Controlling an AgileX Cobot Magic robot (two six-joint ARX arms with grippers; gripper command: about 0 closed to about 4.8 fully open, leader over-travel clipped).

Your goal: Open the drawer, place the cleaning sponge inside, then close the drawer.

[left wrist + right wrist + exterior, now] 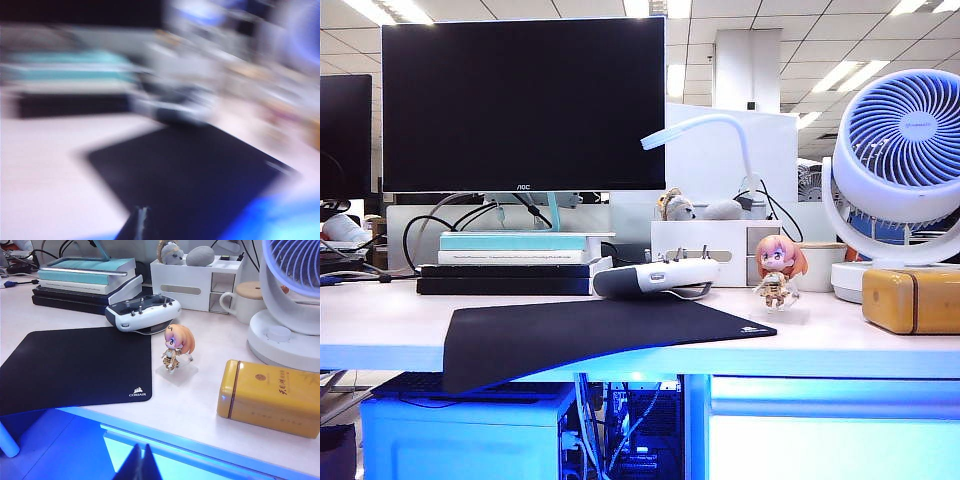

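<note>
Right gripper (141,465): fingers pressed together, holding nothing, poised above the drawer (165,452), which sits shut under the desk edge. Left gripper (140,227): likewise pinched closed and empty, facing the black mouse pad (190,180); view heavily blurred. Cleaning sponge: not visible. Yellow tin (272,397) beside figurine (176,347).

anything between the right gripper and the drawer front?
Nothing visible. The right gripper, fingers shut, hangs in front of the desk edge with the drawer front just beyond it and open space between. The left gripper is also shut, facing the mouse pad. No cleaning sponge shows.
</note>
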